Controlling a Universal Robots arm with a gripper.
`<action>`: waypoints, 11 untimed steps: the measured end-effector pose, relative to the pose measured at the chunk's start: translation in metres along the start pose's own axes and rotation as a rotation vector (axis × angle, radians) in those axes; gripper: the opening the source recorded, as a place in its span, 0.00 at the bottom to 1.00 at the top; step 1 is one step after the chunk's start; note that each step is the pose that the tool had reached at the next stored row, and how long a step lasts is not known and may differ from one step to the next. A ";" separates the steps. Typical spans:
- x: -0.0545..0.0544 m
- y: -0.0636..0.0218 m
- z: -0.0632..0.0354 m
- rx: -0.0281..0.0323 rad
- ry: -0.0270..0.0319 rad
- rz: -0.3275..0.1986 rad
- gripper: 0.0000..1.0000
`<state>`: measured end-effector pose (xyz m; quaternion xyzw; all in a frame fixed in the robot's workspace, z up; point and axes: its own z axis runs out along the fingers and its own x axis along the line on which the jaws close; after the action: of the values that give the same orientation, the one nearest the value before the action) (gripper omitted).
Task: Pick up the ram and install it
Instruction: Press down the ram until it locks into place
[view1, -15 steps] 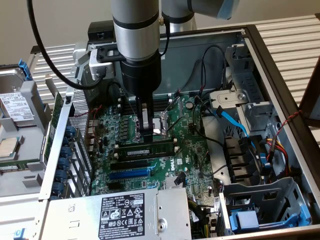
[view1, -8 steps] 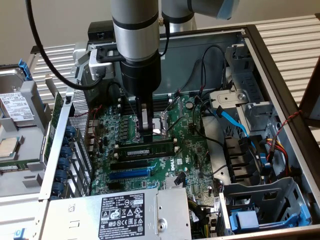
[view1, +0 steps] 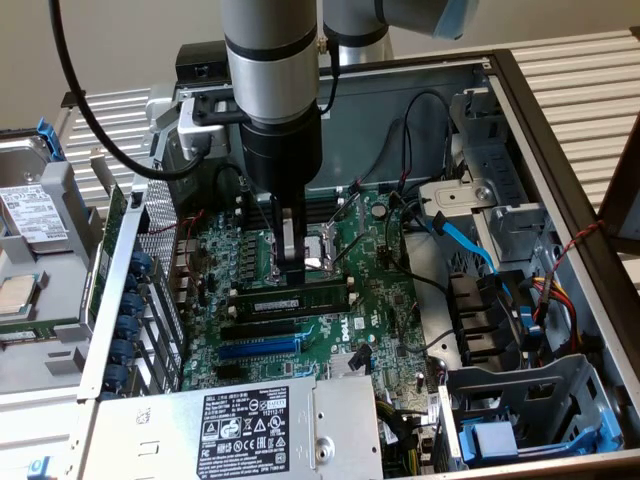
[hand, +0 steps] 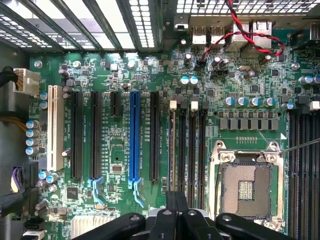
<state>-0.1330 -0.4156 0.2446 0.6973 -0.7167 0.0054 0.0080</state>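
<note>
Ram: stands on edge along the memory slots of the motherboard, just on the near side of the CPU socket. The gripper hangs straight over its middle, jaws pressed together, tips down at the stick's upper edge. Cannot tell whether they pinch it. Nearer: black slots, then the blue slot, then the power supply. Toward the exterior view's right a blue cable crosses the case, well apart from the arm.

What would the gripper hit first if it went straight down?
Most likely the ram, which sits directly under the shut gripper on the motherboard. Whether they already touch is unclear.
</note>
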 end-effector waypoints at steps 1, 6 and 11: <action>0.000 0.0000 0.0000 0.0000 -0.0001 0.000 0.11; 0.000 0.0005 0.0009 0.0000 -0.0007 0.000 0.11; 0.000 0.0005 0.0020 -0.0003 -0.0011 0.000 0.11</action>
<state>-0.1335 -0.4156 0.2426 0.6973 -0.7168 0.0049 0.0077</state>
